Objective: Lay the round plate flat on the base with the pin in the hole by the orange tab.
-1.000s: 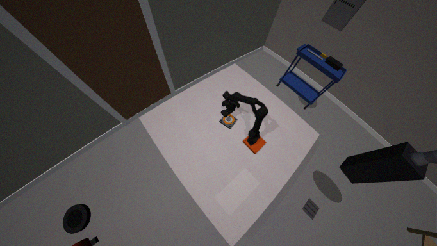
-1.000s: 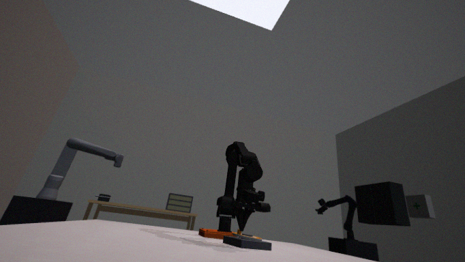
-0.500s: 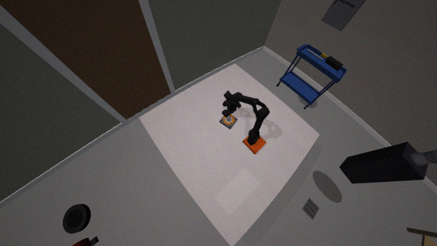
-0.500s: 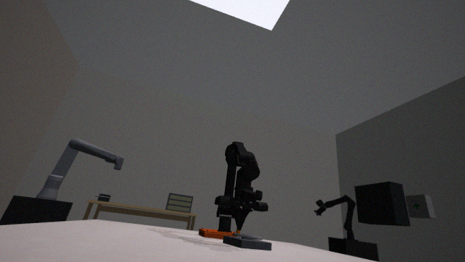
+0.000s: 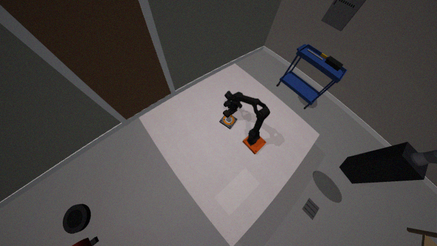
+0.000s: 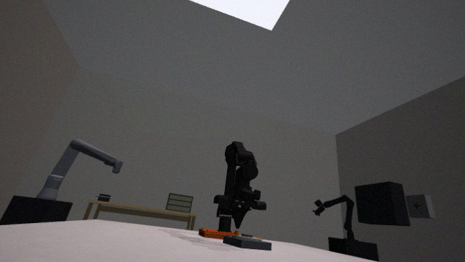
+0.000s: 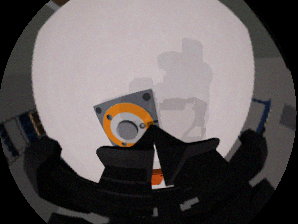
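Pincer (image 7: 157, 137) closed, holding nothing, beside orange plate (image 7: 127, 124) on grey base (image 7: 147, 100).

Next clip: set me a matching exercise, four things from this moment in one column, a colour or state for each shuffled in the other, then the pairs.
Things:
1. pincer
2. round plate
3. square base
4. cart by the wall

Colour or state:
A. blue
B. orange ring around a grey centre
C. shut, holding nothing
D. grey, with a dark dot at each visible corner

Pairs: 1-C, 2-B, 3-D, 4-A
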You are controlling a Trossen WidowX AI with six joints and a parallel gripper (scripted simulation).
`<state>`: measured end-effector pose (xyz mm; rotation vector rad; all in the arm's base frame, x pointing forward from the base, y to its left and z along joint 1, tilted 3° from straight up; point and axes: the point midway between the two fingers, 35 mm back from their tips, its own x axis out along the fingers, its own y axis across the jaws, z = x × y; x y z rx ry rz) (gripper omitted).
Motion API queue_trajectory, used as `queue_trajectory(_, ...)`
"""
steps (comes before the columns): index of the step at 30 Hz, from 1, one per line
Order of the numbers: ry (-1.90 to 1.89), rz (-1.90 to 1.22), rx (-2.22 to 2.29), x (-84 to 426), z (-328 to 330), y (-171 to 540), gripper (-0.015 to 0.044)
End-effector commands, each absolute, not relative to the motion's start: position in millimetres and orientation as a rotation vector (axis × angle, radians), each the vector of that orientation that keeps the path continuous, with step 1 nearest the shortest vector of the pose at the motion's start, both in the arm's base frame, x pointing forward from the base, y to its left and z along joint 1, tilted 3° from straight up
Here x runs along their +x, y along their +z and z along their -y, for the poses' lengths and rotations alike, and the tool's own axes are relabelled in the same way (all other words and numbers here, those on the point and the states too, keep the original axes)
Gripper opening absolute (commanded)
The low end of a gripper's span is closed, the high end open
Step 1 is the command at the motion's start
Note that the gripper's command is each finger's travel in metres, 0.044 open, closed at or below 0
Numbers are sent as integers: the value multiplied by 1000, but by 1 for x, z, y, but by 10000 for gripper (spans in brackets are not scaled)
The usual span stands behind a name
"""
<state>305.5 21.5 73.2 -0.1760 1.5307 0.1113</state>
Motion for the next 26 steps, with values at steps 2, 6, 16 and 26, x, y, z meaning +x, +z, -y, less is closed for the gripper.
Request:
queue_trajectory(2, 110, -1512, -180, 305, -23, 102, 0)
queue_trajectory(6, 110, -1512, -180, 302, -24, 111, 0)
queue_trajectory(16, 116, -1517, -181, 304, -23, 102, 0)
queue_trajectory(26, 116, -1517, -181, 304, -23, 102, 0)
